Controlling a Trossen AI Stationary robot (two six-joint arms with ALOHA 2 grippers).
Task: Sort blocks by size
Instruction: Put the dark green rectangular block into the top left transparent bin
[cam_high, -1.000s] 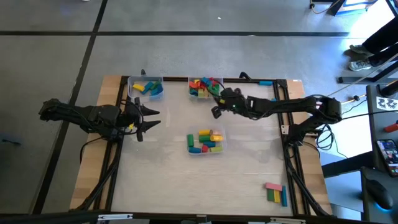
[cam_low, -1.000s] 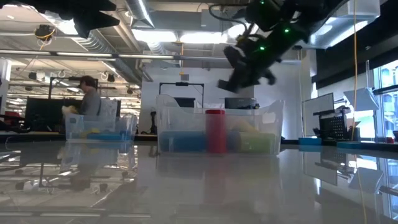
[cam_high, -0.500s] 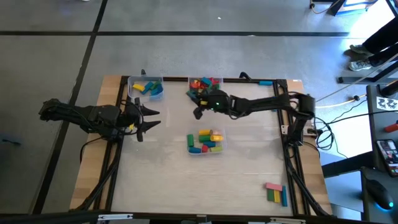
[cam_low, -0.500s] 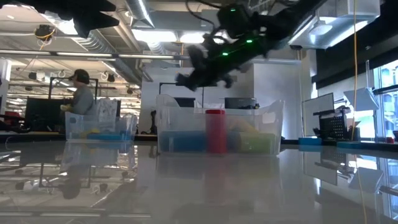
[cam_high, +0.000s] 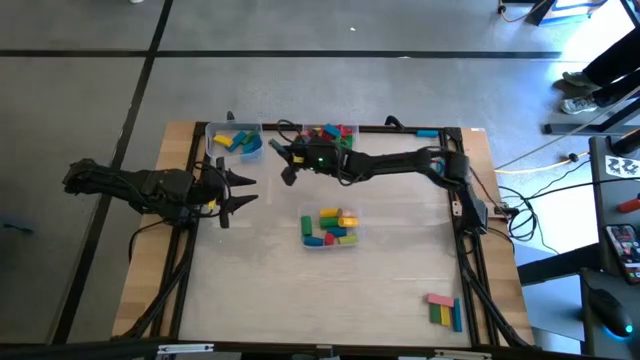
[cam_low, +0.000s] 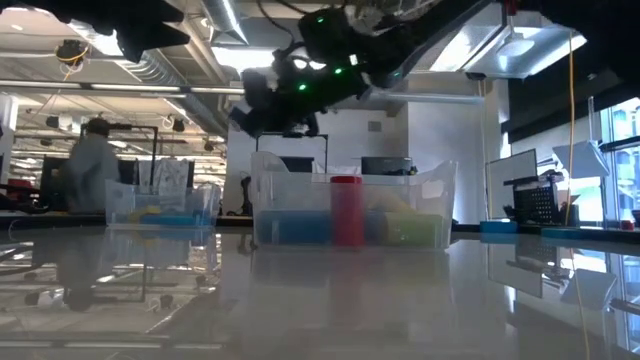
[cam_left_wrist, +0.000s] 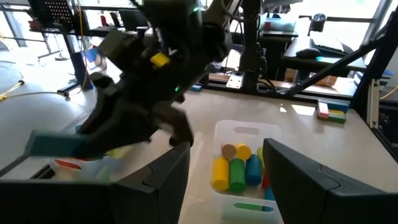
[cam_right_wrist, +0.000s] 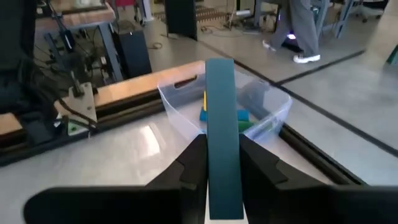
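Dark and idle, the left pincer (cam_high: 243, 190) hangs over the left part of the pale bench (cam_high: 400, 270) with its fingers spread wide and nothing between them; the left wrist view looks out between those two released fingers at the other arm.

Next along, at the bench's far edge, sits the clear plastic tub on the left (cam_high: 236, 141), holding a few blue and yellow blocks. Just beside it, between that tub and the clear plastic tub of mixed blocks at the far middle (cam_high: 328, 138), hovers the right pincer (cam_high: 289, 170), stretched across from the right side. It is clenched on a long flat teal-blue block (cam_right_wrist: 222, 140), which the right wrist view shows standing up between the two fingers with the left tub straight ahead of it. In the low view the right arm rides well above the tub rims.

The step in hand looks like a carry: one long block on its way to the left tub, probably the place for that size. The next move calls for bringing the pincer over the tub's opening, lowering so the block clears the rim, and only then letting go, since a long piece dropped at the edge could tip out.

Nearer the middle, a third clear plastic tub (cam_high: 330, 228) holds short green, yellow, red and blue blocks. Far right, near the front corner, a small row of loose pink, green, yellow and blue blocks (cam_high: 443, 309) lies on the bench, not yet sorted.
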